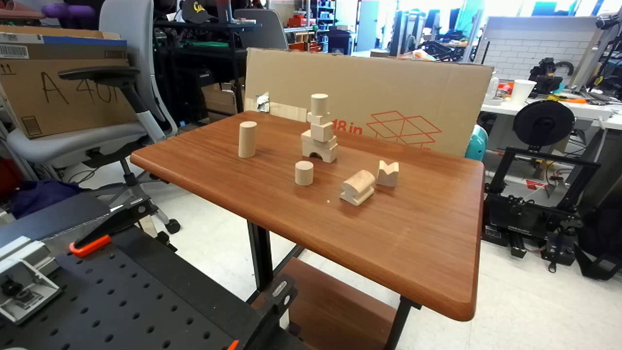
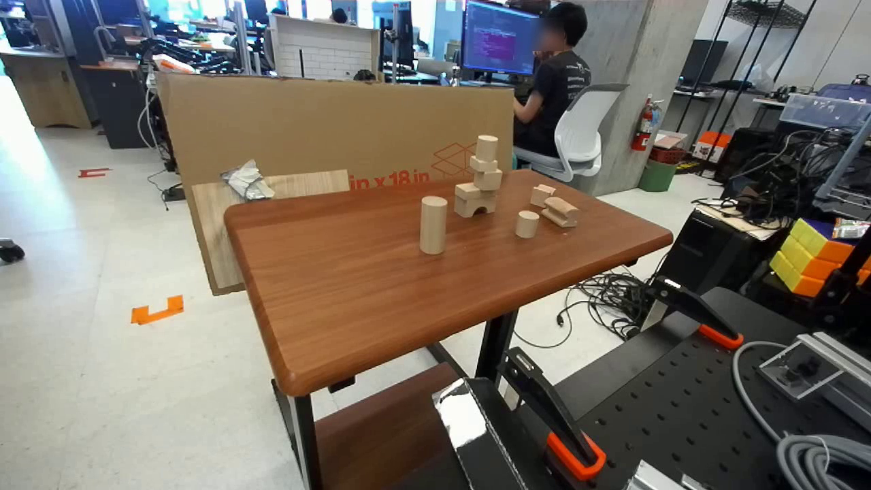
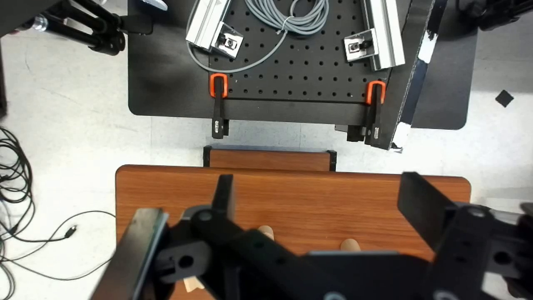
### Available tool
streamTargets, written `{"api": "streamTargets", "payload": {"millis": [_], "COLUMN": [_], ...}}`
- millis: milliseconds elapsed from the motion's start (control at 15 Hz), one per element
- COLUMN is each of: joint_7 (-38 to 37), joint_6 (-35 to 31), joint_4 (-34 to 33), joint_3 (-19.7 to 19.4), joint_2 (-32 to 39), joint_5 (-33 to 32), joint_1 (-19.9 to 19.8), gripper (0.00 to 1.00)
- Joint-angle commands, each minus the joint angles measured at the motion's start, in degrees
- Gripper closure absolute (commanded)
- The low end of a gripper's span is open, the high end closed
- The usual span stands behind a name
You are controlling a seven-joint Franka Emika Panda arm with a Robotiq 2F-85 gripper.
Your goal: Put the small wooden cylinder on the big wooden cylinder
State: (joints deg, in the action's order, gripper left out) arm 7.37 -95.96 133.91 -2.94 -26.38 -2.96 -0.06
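Hanging with its fingers wide apart, the gripper (image 3: 317, 179) holds nothing, well above the table (image 3: 166, 189). The fingers reach up from the bottom of the wrist view, at frame left and frame right, leaving a gap that looks wide enough as it is.

The coming move turns on where the small wooden cylinder (image 3: 266, 230) lies: far beneath the fingers and well apart from them, peeping out to the lower right of the finger at frame left, with the gripper's own body hiding most of it. It stands upright on the table, its axis vertical, so the gripper probably needs to sink and shift toward the bottom of the wrist frame before it grips.

Farther right in that view shows the end of the big wooden cylinder (image 3: 349, 245), also mostly hidden; both exterior views have it upright, well apart from the small one, the stacking not yet done. In an exterior view a block tower (image 1: 321, 132) rises behind the small cylinder near the middle of the frame, and could topple if brushed.

No container seems to matter to the task: a white cup (image 1: 523, 92) sits at upper right of that frame and a cardboard box (image 1: 63, 104) at upper left, and what either holds cannot be made out.
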Motion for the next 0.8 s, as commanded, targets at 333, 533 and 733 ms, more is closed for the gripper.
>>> {"api": "streamTargets", "payload": {"millis": [333, 533, 733], "joint_7": [-3.29, -6.16, -8.25], "joint_6": [-16.07, -24.53, -30.87], "joint_4": [0.13, -0.9, -2.82], "joint_3": [0.87, 1.1, 0.86], "joint_2": [14.18, 23.95, 33.26], "joint_5": [-1.13, -1.56, -1.92], "joint_1": [-0.6, -0.71, -0.61], "gripper": [0.0, 0.0, 0.0]}}
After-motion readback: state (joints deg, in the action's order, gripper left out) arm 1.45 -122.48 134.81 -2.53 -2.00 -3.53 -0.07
